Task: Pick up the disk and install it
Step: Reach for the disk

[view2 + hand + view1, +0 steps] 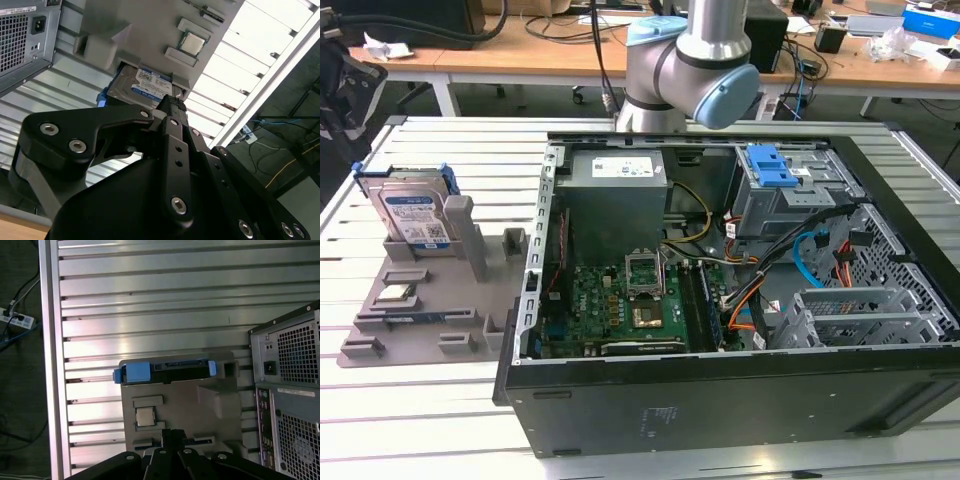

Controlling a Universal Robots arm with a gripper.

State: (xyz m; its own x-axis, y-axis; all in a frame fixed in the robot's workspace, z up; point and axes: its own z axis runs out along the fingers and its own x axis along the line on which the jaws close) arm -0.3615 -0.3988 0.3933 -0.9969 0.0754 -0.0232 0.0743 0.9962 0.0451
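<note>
Black metal fingers (168, 436) sit close together, holding nothing. Well beyond them the blue-framed, flat silver metal disk (172, 371) stands upright in a grey plastic holder (210, 405) on the slatted metal bench (150, 290), neither picked up nor installed.

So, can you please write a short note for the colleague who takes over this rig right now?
Tool: shut and empty, over the table near the grey holder, apart from the disk.
Disk: stands on edge in the holder, on the exterior view's left of the open computer case.
Done: nothing that shows; the disk is not picked up.
Left: the pick-up and the installing in the case.
</note>
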